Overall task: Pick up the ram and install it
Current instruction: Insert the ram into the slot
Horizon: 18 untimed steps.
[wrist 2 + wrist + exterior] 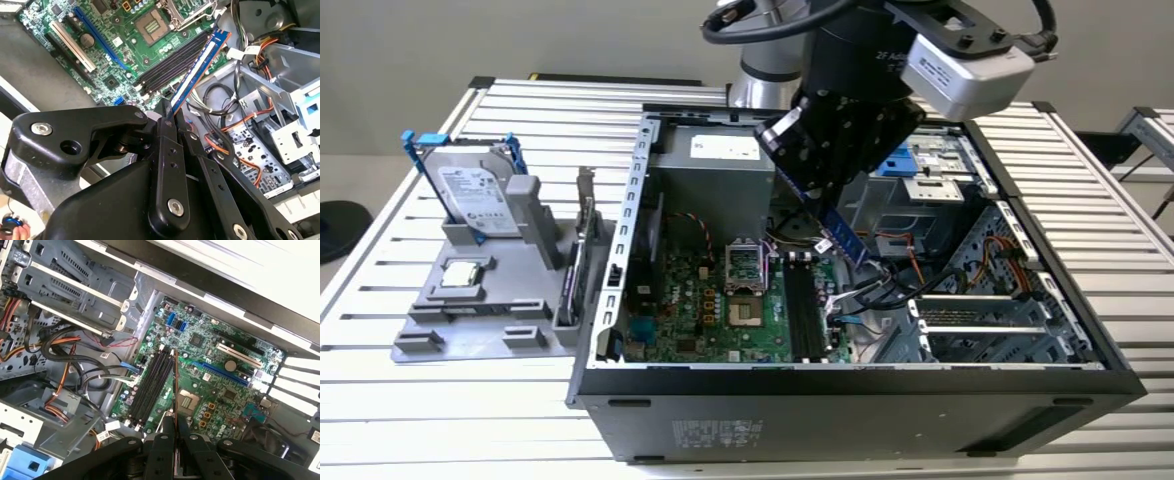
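This looks like a robotics lab or test workshop. A ribbed aluminium-profile table (414, 420) carries an open computer case (854, 415), and a robot arm (761, 75) reaches over it. Beside the case, a grey fixture (467, 335) holds a hard drive (474, 195) upright and a chip (463, 275).

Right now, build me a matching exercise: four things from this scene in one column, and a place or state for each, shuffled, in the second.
Things:
1. ram
2. hard drive
3. memory slots
4. pincer

Places or states:
A. upright in the grey holder, outside the case
B. black and empty, on the green motherboard
C. shut on the ram
D. held tilted above the motherboard

Pairs: 1-D, 2-A, 3-B, 4-C
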Tool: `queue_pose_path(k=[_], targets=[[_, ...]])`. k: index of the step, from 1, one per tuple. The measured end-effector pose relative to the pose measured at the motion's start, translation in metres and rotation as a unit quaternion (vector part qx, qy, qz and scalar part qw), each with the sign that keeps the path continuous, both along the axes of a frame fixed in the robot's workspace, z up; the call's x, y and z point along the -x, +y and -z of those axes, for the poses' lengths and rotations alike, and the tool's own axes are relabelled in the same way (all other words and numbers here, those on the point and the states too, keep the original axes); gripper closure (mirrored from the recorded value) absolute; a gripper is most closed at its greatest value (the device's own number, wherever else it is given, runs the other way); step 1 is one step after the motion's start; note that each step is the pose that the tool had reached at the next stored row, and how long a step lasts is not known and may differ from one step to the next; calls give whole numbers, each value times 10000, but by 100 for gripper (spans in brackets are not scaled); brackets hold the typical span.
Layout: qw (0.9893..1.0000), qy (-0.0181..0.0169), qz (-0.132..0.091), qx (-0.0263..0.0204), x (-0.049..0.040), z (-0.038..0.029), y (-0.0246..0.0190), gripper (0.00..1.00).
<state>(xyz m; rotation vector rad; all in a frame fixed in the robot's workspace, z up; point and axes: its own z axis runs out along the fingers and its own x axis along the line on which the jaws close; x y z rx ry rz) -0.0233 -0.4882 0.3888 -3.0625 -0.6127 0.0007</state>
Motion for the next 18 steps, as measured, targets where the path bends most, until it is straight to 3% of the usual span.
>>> queue_pose_path(k=[8,18], targets=[[9997,0,251,0,0,0,0,100],[9979,0,640,1,0,0,0,100]])
